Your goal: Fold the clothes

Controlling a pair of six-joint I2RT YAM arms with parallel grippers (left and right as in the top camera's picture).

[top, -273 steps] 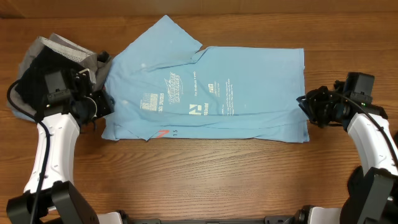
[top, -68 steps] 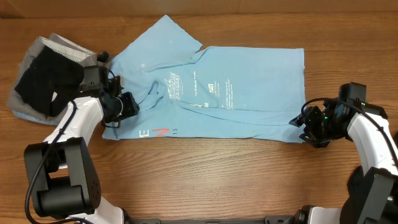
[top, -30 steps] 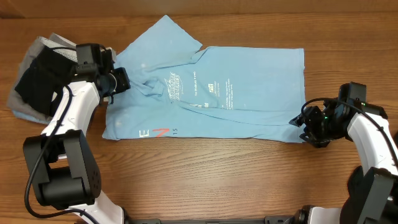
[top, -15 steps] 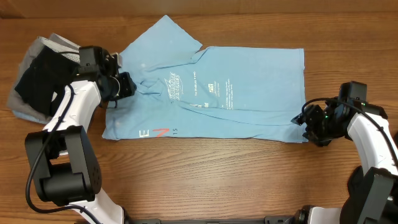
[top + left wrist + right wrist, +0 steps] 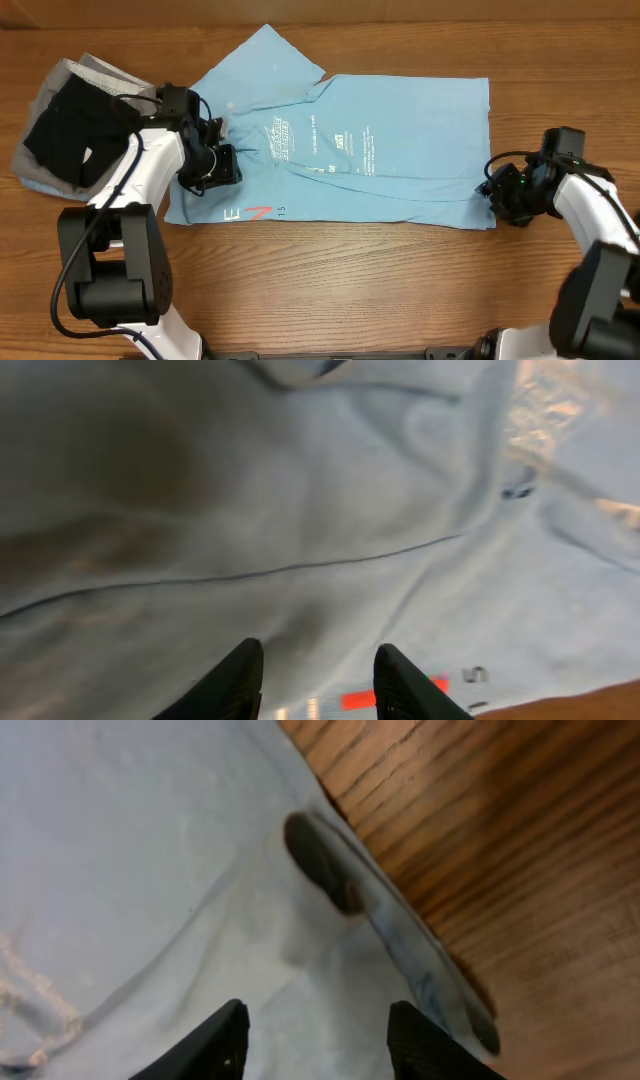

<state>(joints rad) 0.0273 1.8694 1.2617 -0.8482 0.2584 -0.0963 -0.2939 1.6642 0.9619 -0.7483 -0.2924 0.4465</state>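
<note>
A large light-blue T-shirt [image 5: 380,150] with white lettering and a small red mark [image 5: 260,213] lies spread across the table. My left gripper [image 5: 222,165] hovers over its left part, open and empty; the left wrist view shows its fingers [image 5: 315,678] apart above blue cloth [image 5: 300,520] with the red mark [image 5: 395,695] between them. My right gripper [image 5: 497,193] is at the shirt's lower right corner, open; the right wrist view shows its fingers [image 5: 315,1035] apart over the hem [image 5: 400,940]. Black and grey garments [image 5: 65,125] lie piled at the far left.
Bare wooden tabletop [image 5: 350,290] runs along the front and to the right of the shirt. The garment pile sits close behind my left arm.
My left gripper has moved right and toward the front, from the shirt's left edge onto the cloth near the lettering. The right gripper has shifted slightly down. The shirt's front left part lies differently.
</note>
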